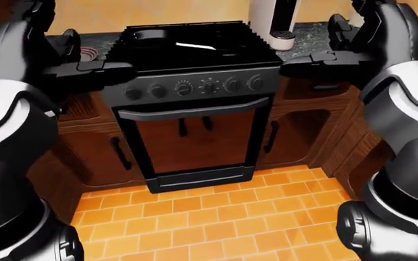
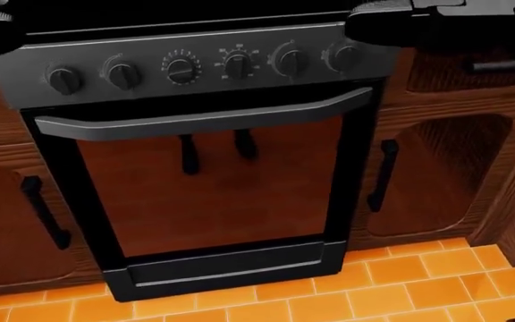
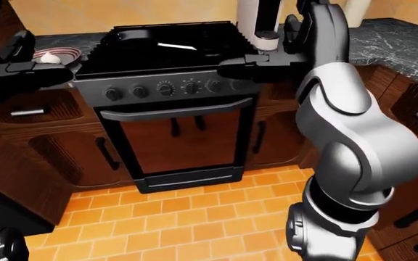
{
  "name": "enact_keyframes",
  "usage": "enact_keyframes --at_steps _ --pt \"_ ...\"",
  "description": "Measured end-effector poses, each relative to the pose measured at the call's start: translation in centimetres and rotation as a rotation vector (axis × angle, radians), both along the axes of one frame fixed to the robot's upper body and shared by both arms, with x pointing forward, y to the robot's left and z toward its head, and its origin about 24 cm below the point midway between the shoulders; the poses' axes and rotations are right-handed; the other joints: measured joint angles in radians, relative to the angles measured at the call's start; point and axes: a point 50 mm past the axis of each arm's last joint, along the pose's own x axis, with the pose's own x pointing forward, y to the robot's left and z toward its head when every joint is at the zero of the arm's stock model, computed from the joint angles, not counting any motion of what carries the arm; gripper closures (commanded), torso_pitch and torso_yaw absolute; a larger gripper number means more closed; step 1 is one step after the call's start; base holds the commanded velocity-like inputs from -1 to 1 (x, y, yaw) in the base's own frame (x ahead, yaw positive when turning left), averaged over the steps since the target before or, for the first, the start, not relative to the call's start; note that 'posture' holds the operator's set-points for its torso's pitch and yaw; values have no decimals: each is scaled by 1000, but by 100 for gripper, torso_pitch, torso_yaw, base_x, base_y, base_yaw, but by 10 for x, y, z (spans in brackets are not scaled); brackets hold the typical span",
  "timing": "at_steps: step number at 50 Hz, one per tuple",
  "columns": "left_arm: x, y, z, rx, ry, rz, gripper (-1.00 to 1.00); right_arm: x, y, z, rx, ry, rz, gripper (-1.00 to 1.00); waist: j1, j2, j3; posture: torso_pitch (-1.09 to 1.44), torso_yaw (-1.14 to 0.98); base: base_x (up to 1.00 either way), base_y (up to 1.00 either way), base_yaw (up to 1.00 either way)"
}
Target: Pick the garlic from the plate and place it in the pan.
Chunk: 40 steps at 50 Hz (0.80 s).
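A pale garlic bulb lies on a pink-rimmed plate on the dark counter left of the stove, at the upper left of the right-eye view. The black pan sits on the left side of the black cooktop. My left hand hovers low at the stove's left edge, below the plate, fingers stretched out and holding nothing. At the stove's right edge my right hand is held the same way, open and empty. The head view looks down and shows neither garlic nor pan.
The stove front with its knobs and oven door handle fills the head view. Wooden cabinets flank it. A white coffee machine stands on the counter right of the cooktop. Orange floor tiles lie below.
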Motion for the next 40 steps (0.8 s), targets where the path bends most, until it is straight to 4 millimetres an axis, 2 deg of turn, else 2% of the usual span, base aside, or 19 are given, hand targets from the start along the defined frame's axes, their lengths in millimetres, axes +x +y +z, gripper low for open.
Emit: enact_keyframes --at_steps 2,4,5,6,8,11,15,17,19,20,21,23,28,30,31,32,33,36,40 --pt "0 1 1 -2 -5 1 -100 -1 0 1 1 -12 -1 -100 5 -27 1 0 0 20 2 0" --pt "-1 1 3 -2 -11 2 -100 -1 -1 2 1 -15 -3 -100 7 -64 -6 0 0 21 2 0" --pt "-1 -1 1 -4 -10 -5 -100 -1 -2 1 2 -12 -10 -100 -2 -48 -1 0 0 22 2 0" --pt "-1 -3 -1 -1 -1 -14 -100 -1 -4 -1 6 -2 -18 -100 -6 -41 3 0 0 20 2 0" --pt "1 -7 -3 7 22 -34 -100 1 -7 -4 10 23 -36 -100 -9 -46 1 0 0 21 3 0" --pt "1 -6 -2 9 23 -36 -100 1 -6 -2 5 19 -35 -100 -8 -27 -3 0 0 20 2 0" --pt "-1 -5 1 7 -5 -26 -100 -1 -4 1 3 -5 -27 -100 -17 26 3 0 0 21 3 0" --pt "-1 -4 2 7 -7 -24 -100 -1 -5 2 4 -6 -28 -100 -22 67 -3 0 0 21 3 0" --pt "0 -1 0 0 1 -10 -100 1 -2 -3 3 8 -14 -100 -8 55 5 0 0 20 3 0" --pt "0 1 -2 -3 13 0 -100 3 1 -5 -3 24 -3 -100 -4 58 8 0 0 21 5 0" --pt "1 2 -4 -6 25 10 -100 4 3 -7 -8 37 8 -100 -2 58 6 0 0 20 4 0" --pt "2 3 -4 -4 28 15 -100 4 3 -7 -11 44 16 -100 -1 46 -2 0 0 21 4 0" --pt "-1 1 1 2 -6 3 -100 -1 0 1 -3 -9 -1 -100 5 -10 -4 0 0 21 4 0" --pt "-1 1 2 1 -11 4 -100 -2 0 3 -3 -18 -3 -100 10 -44 -8 0 0 20 5 0" --pt "-1 0 2 -1 -13 0 -100 -2 -1 3 -3 -19 -6 -100 6 -50 -10 0 0 21 5 0" --pt "0 -2 -1 -1 -4 -9 -100 -2 -2 2 -1 -13 -13 -100 -3 -37 -2 0 0 20 5 0" --pt "1 -4 -4 3 12 -19 -100 -1 -4 -1 4 1 -22 -100 -7 -36 4 0 0 20 5 0" --pt "4 -8 -7 12 40 -41 -100 3 -7 -6 7 38 -42 -100 -13 -36 -1 0 0 21 4 0" --pt "0 -5 -1 8 7 -25 -100 -1 -4 0 0 4 -28 -100 -12 -1 0 0 0 21 8 0"
